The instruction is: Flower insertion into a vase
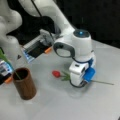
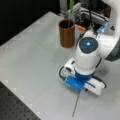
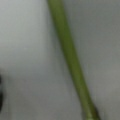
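Readable text: you find none in any view.
Arm: no legible brand or number; you see only a glowing blue dot on its wrist housing in both front views.
Vase: plain brown wall, no label.
Table: no markings you can read.

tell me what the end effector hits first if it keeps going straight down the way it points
Most likely the table top, with the open fingers on either side of the flower stem: the end effector points down right over it, and the wrist view shows the stem close below. How much gap remains is unclear.
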Controlling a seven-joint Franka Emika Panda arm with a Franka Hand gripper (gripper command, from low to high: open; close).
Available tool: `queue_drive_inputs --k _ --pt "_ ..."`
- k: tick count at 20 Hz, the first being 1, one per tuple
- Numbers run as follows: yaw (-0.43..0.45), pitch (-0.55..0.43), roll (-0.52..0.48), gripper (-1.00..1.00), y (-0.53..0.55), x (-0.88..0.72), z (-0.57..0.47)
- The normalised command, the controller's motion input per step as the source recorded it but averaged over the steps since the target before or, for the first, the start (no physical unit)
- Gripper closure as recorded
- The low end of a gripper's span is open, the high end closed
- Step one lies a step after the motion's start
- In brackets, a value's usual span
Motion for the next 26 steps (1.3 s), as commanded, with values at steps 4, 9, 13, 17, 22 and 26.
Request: queue_drive_inputs --k 4,9,13,17,22,26 --pt "0.042 -0.014 -0.211 1.00 0.05 0.10 -0.34" --pt "0.046 -0.007 -0.201 1.00 -0.05 0.10 -0.32" --pt "0.050 -0.009 -0.192 1.00 -0.05 0.12 -0.31" --pt "0.041 0.000 -0.177 1.00 -0.03 0.12 -0.24" --pt "0.009 0.091 -0.141 1.00 0.04 0.05 0.20" --pt "0.002 0.196 -0.129 1.00 0.02 -0.01 0.85"
